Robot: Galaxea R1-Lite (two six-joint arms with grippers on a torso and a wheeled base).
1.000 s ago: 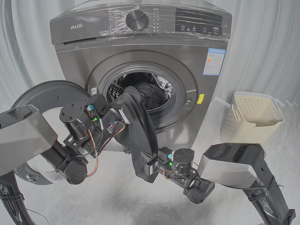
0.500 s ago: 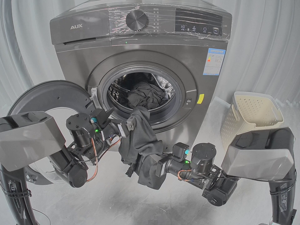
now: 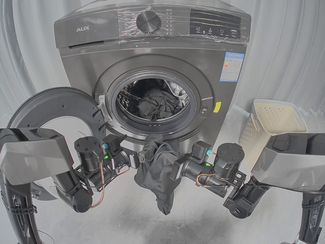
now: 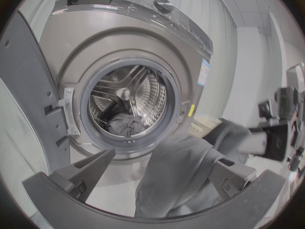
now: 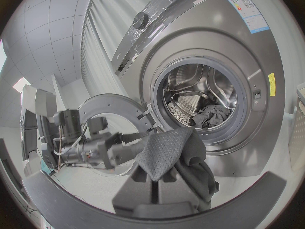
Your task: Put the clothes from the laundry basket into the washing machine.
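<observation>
Head view, washing machine (image 3: 152, 56): it stands in the middle, and its round door (image 3: 57, 102) is swung wide open on the robot's left.
Head view, clothes in the drum (image 3: 157, 104): a dark pile lies inside the drum.
Head view, dark cloth (image 3: 159, 173): it hangs in the air below the round opening, outside the machine, between the two arms. Its end dangles down toward the floor.
Head view, left gripper (image 3: 144, 155): it is at the left side of the dark cloth, and the cloth lies over it.
Head view, right gripper (image 3: 174, 168): it is tucked into the right side of the dark cloth.
Head view, laundry basket (image 3: 271, 126): the cream basket sits on the floor to the right of the machine.
Left wrist view, left gripper (image 4: 166, 156): its fingers are far apart. One finger (image 4: 95, 166) is bare, and the dark cloth (image 4: 178, 172) is draped over the other.
Right wrist view, right gripper (image 5: 154, 182): its fingers are pressed together on the dark cloth (image 5: 171, 150), which covers their tips and hangs down one side.
Right wrist view, drum: the dark pile (image 5: 209, 115) lies at the bottom.
</observation>
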